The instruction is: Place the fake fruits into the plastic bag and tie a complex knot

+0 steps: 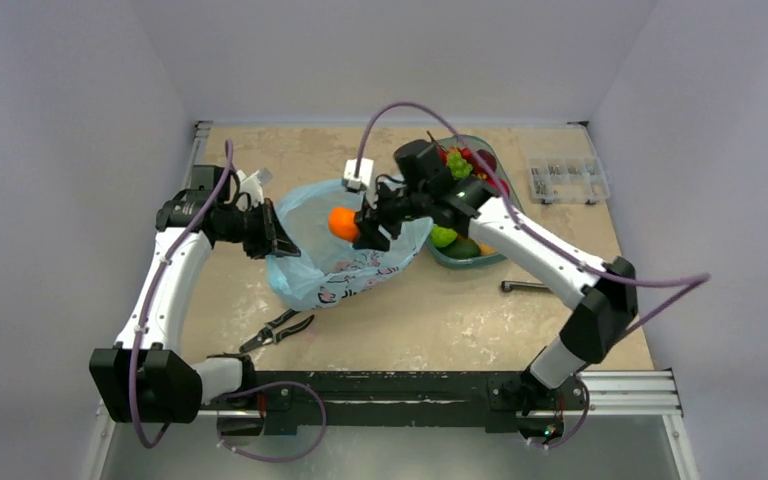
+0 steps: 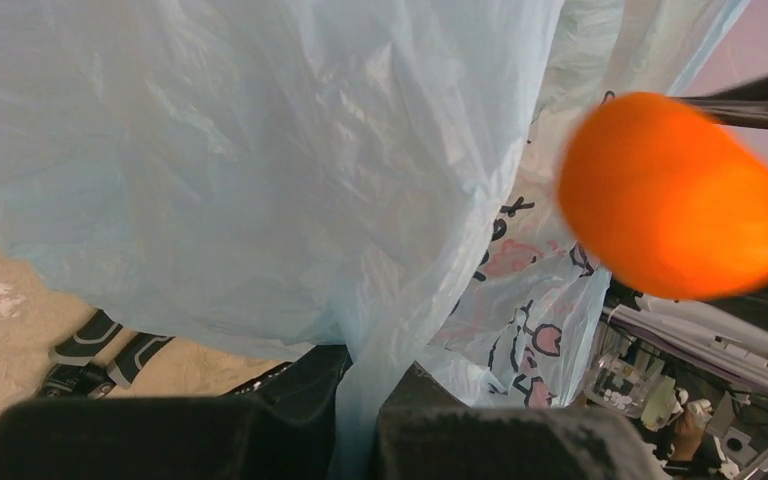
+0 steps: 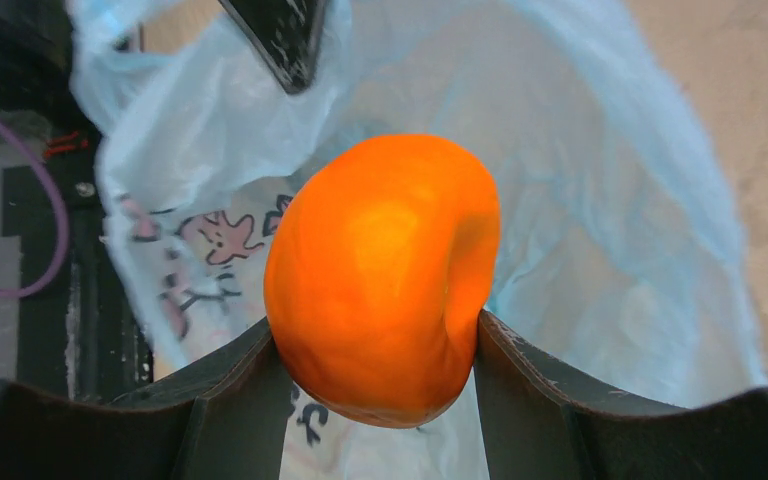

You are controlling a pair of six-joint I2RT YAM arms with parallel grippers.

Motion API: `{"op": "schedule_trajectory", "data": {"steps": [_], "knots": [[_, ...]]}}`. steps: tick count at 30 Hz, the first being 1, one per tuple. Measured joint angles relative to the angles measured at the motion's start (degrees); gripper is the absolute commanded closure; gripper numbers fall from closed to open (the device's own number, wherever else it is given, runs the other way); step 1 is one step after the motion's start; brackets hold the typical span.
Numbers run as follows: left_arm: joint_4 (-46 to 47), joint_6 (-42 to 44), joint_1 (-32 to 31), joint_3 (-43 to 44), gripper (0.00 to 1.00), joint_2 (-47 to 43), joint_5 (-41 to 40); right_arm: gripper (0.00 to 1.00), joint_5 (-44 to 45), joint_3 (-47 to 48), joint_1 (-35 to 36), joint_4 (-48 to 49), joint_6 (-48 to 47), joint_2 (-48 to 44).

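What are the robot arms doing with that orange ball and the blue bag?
They are packing toy fruit. The left gripper pinches the edge of the plastic bag and holds its mouth open. The right gripper is clamped on a fake orange and holds it just over the opening, not yet dropped in. More fake fruits wait in the teal dish beside the bag. The bag is open, so nothing is tied yet.
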Motion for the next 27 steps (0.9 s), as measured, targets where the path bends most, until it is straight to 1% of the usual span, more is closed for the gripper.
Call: {"op": "schedule_trajectory", "data": {"steps": [3,6,9,12,13,14,16,17,18,19,20,23,27], "knots": [[0.0,0.2,0.0,-0.4,1.00,0.6,0.5,0.79,4.7,-4.7,4.0,5.5,0.7,5.6],[0.0,0.5,0.0,-0.8,1.00,1.2,0.9,0.79,9.7,-7.5,6.6,10.5,1.1,11.0],[0.0,0.8,0.0,-0.8,1.00,1.5,0.9,0.75,14.3,-9.2,8.0,15.0,0.7,15.9],[0.0,1.0,0.0,-0.8,1.00,1.5,0.9,0.72,18.3,-13.1,8.0,18.9,-1.6,18.1],[0.0,1.0,0.0,-0.8,1.00,1.6,0.8,0.67,19.3,-14.6,8.0,19.6,-2.3,18.2],[0.0,1.0,0.0,-0.8,1.00,1.7,0.8,0.59,20.2,-16.3,7.9,20.0,-3.2,18.1],[0.0,1.0,0.0,-0.8,1.00,2.0,0.8,0.33,22.2,-19.0,7.7,20.2,-4.8,18.1],[0.0,1.0,0.0,-0.8,1.00,2.3,0.8,0.22,22.5,-19.7,7.7,20.2,-5.4,18.1],[0.0,1.0,0.0,-0.8,1.00,2.6,0.8,0.16,22.7,-19.8,7.6,20.2,-5.9,17.8],[0.0,1.0,0.0,-0.8,1.00,3.0,0.8,0.12,22.9,-19.7,7.6,20.0,-6.1,17.5],[0.0,1.0,0.0,-0.8,1.00,3.3,0.8,0.10,22.9,-19.6,7.6,19.7,-6.2,17.1],[0.0,1.1,0.0,-0.8,1.00,4.2,0.8,0.08,21.7,-16.6,7.6,16.4,-5.8,15.3],[0.0,1.4,0.0,-0.8,1.00,4.2,0.7,0.06,16.7,-8.4,7.6,13.5,-4.2,11.8]]}}
